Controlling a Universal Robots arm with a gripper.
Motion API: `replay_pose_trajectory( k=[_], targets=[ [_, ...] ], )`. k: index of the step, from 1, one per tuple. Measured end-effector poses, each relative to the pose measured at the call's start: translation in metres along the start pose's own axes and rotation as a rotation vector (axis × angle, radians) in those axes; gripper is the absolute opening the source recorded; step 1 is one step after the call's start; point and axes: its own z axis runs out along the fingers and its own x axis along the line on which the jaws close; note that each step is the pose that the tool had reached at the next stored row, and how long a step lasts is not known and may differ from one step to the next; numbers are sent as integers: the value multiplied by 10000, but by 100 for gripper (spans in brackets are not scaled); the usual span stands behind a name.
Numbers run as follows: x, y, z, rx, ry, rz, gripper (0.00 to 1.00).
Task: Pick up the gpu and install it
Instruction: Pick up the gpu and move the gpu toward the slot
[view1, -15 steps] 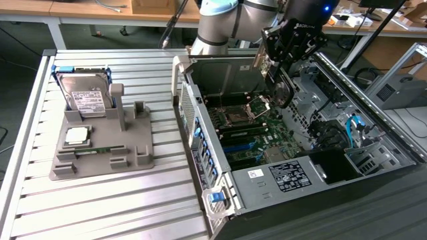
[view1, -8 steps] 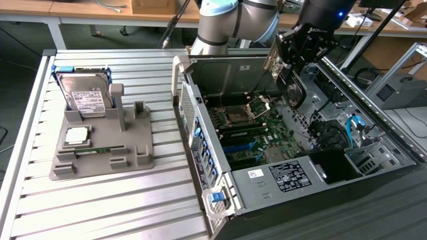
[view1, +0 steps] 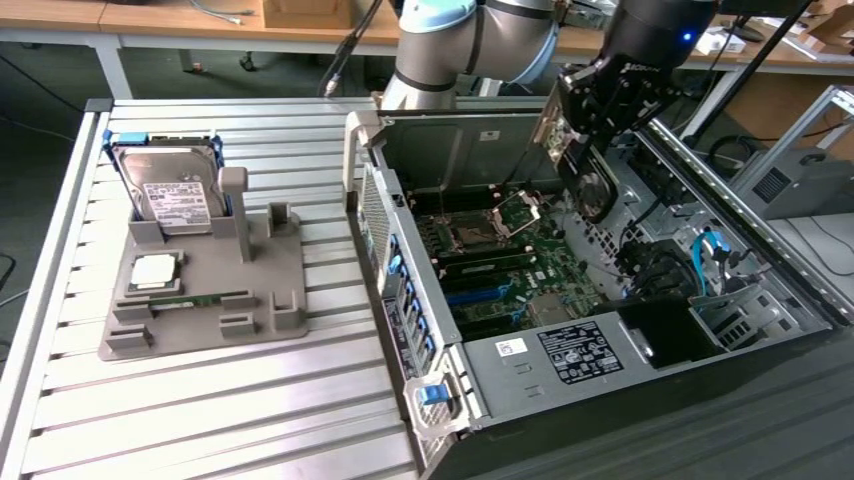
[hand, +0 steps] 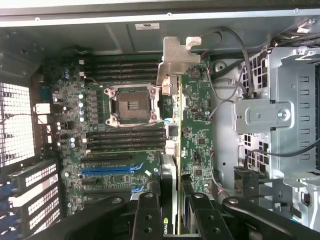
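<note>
Pinching the gpu (hand: 169, 172) edgewise, claw (hand: 172, 212) partly closed

Silver-grey tubular robot arm (view1: 461, 45) with pale-blue joint caps; matte black gripper (view1: 583, 140) bearing a blue light, white lettering, perhaps a brand, and hole-dotted fingers (hand: 147, 215).

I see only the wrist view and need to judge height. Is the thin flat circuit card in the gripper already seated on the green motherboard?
Observer: No. In the exterior view the gripper holds the gpu upright over the open metal computer case, and its lower edge looks clear of the green motherboard.
Operator: What sits outside the case?
Observer: On the exterior view's left, a grey plastic holder on the slatted metal table carries a boxy silver hard drive with white label, standing upright.
</note>
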Motion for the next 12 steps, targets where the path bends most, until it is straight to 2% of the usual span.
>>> replay_pose_trajectory(
  k=[12],
  targets=[
    [-55,-65,75,-1,2,0,27]
  ],
)
